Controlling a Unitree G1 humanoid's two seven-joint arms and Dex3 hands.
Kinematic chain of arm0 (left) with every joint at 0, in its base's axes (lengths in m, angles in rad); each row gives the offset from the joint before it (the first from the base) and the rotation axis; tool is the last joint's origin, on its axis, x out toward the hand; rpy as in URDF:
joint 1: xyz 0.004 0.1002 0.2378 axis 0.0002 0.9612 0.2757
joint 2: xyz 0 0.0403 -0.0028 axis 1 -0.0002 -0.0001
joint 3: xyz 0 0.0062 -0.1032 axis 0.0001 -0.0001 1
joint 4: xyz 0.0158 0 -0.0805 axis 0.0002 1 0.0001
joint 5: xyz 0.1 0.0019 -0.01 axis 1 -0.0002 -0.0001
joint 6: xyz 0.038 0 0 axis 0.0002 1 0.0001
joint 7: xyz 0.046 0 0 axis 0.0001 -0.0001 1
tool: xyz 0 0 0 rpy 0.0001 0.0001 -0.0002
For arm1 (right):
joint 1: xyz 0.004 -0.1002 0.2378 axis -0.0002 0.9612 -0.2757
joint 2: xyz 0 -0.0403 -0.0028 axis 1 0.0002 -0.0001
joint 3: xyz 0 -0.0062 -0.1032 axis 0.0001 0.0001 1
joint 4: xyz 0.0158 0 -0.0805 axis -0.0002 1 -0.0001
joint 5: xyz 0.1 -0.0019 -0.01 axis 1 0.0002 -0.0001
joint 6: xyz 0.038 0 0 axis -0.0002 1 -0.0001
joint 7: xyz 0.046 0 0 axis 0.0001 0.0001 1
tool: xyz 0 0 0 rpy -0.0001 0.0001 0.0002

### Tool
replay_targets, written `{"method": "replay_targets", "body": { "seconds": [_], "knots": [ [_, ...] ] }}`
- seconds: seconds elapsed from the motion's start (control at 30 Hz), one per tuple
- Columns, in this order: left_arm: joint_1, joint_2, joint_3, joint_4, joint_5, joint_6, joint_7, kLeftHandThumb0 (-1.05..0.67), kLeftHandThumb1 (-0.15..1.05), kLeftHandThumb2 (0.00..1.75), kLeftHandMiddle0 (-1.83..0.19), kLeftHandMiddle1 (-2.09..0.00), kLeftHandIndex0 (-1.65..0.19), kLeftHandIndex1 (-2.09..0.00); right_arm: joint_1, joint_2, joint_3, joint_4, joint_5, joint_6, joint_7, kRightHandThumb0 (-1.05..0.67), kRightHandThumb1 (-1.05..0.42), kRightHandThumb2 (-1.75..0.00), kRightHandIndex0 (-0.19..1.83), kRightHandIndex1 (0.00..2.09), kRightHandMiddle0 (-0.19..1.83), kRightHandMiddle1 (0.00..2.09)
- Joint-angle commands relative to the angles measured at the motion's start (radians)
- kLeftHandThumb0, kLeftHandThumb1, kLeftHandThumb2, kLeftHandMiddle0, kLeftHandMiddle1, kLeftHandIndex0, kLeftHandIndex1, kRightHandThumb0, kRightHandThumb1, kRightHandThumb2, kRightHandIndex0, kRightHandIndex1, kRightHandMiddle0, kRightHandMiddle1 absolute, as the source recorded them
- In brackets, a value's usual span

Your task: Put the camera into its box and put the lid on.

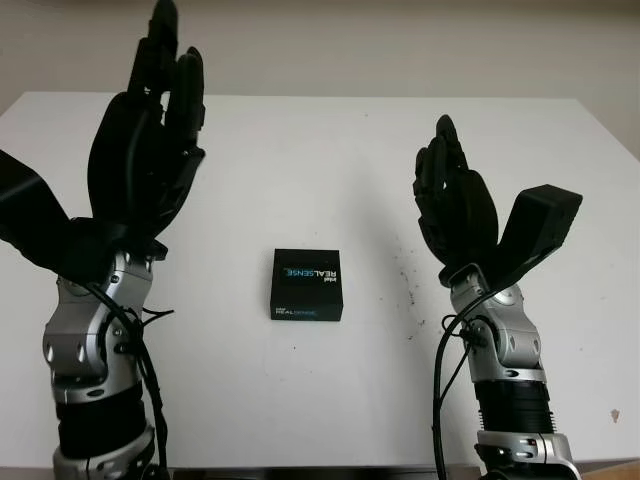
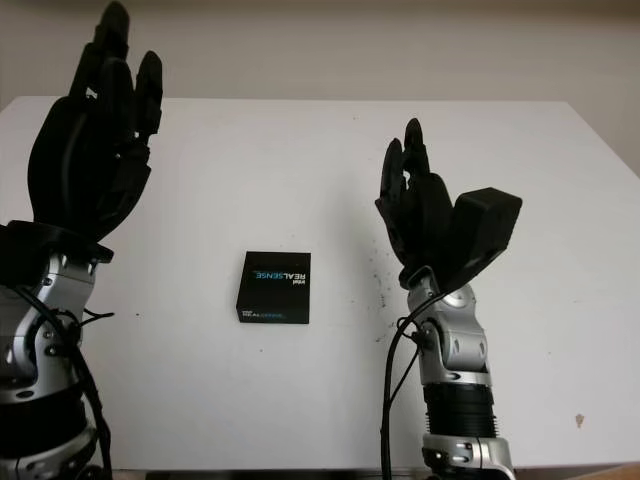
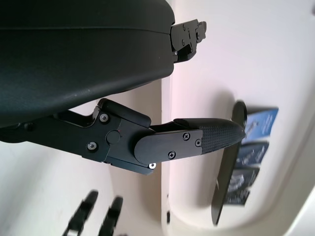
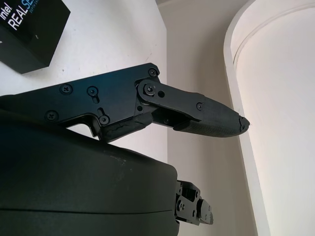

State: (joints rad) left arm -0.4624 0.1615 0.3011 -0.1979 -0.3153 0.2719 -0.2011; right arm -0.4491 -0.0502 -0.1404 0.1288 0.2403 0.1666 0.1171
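A small flat black cardboard box with "REALSENSE" printed in white and blue on its top (image 1: 306,283) sits on the white table (image 1: 330,160), roughly midway between the 2 arms and a little nearer the robot than the table's centre. Its lid looks to be on already: the top face is flush and closed, with no gap that I can make out. No loose camera lies anywhere on the tabletop, so it may be inside, though I cannot tell that from outside.

The left hand (image 1: 145,150) is raised well above the table on its own side, fingers pointing up, released and holding nothing. The right hand (image 1: 455,200) is likewise lifted on the other side, palm turned inward, also empty and unclenched. Both are well apart from the box, touching neither it nor the table.

Judging from this, the task looks finished or very nearly so: box closed, both hands clear. Nothing seems left but to confirm the lid is seated.
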Motion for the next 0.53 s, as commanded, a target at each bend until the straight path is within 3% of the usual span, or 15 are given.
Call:
{"method": "replay_targets", "body": {
  "seconds": [0.0, 0.23, 0.5],
  "knots": [
    [-0.011, 0.020, 0.000, 0.068, 0.012, -0.045, -0.006, -0.78, 1.05, 0.58, 0.19, 0.00, 0.19, 0.00, -0.027, -0.005, 0.011, 0.006, -0.015, -0.029, 0.004, -0.70, -1.05, -0.65, -0.19, 0.00, -0.19, 0.00],
    [0.019, 0.030, -0.013, 0.242, 0.036, -0.149, -0.014, -0.79, 1.05, 0.63, 0.19, 0.00, 0.19, 0.00, -0.037, 0.014, 0.035, 0.022, -0.048, -0.055, -0.010, -0.71, -1.05, -0.61, -0.19, 0.00, -0.19, 0.00],
    [0.054, 0.026, -0.040, 0.294, 0.043, -0.194, -0.018, -0.76, 1.05, 0.65, 0.19, 0.00, 0.19, 0.00, -0.039, 0.017, 0.044, 0.037, -0.063, -0.080, -0.012, -0.72, -1.05, -0.60, -0.19, 0.00, -0.19, 0.00]
  ]
}}
